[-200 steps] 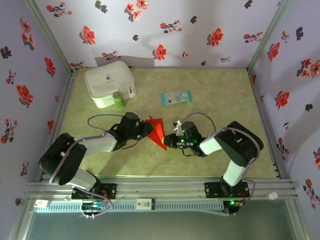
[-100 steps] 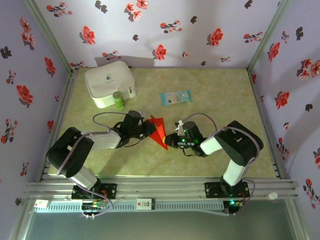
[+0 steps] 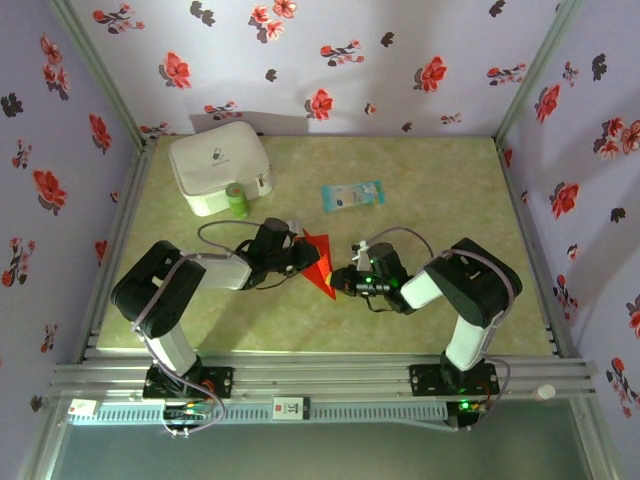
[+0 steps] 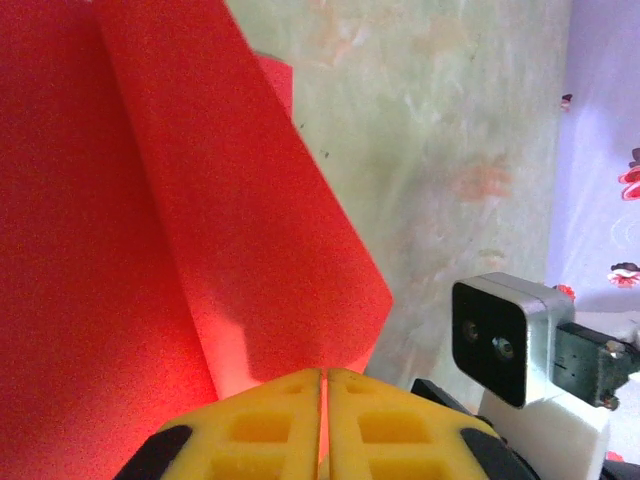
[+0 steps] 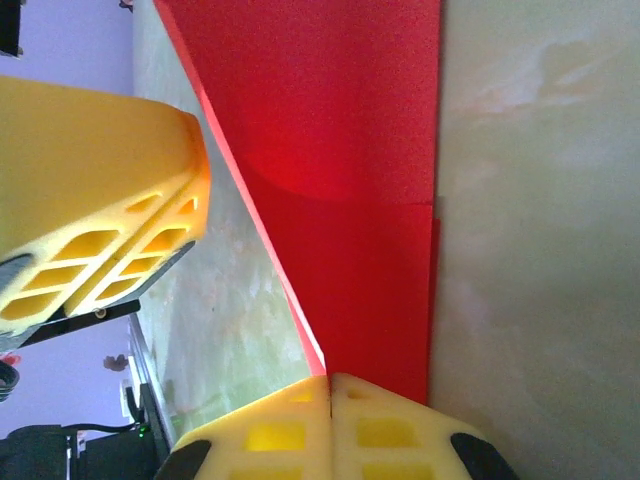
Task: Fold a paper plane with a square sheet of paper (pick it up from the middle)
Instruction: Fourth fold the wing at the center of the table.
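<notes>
Left gripper (image 3: 304, 258): pinching the red paper (image 3: 320, 266) from its left side, pads pressing together.
Right gripper (image 3: 338, 284): clamping the paper's near right edge.

The paper (image 3: 320, 265) is plain bright red, and the table (image 3: 430, 160) is blotchy green. The walls (image 3: 330, 60) are light purple with red and dark flowers. The box (image 3: 218, 165) is white.

Red paper (image 3: 318, 262) sits mid-surface (image 3: 450, 200), left tool (image 3: 303, 258) and right tool (image 3: 339, 283) at its edges; white case (image 3: 218, 165), green bottle (image 3: 236, 201), blue packet (image 3: 352, 194) behind.
</notes>
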Controlling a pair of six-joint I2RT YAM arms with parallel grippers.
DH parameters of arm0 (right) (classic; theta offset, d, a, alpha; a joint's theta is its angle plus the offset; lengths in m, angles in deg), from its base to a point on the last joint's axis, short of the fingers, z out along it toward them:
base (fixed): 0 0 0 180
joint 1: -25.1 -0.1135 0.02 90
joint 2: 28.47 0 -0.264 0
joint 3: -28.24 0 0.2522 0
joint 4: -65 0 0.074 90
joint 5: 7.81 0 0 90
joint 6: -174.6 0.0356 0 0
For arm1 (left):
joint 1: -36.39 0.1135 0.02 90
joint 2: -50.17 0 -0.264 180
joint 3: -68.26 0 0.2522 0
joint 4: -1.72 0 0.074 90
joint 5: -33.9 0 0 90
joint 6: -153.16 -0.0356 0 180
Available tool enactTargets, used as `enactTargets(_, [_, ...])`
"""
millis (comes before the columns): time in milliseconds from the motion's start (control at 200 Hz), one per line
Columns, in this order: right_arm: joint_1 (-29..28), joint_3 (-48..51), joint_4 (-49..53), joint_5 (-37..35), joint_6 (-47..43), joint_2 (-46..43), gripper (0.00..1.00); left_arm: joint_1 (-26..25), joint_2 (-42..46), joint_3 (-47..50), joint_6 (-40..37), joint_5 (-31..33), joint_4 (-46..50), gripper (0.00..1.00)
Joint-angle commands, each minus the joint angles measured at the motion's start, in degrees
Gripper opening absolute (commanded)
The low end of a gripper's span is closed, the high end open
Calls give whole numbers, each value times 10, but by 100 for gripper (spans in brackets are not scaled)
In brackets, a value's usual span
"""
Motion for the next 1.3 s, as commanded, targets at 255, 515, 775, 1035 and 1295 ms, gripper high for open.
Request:
enactTargets(255, [19, 14, -84, 34, 56, 47, 0, 0, -2, -1, -19, 0, -18, 11])
enactTargets(515, [31, 23, -119, 47, 74, 63, 0, -2, -21, -17, -27, -9, -16, 11])
enactTargets(775, [38, 22, -108, 49, 73, 63, 0, -2, -41, -34, -28, -10, -21, 11])
enactTargets(1035, [43, 17, -88, 51, 69, 61, 0, -2, -58, -45, -30, -7, -16, 11])
enactTargets(1295, [44, 12, -69, 55, 64, 60, 0, -2, -72, -54, -32, 9, -10, 11])
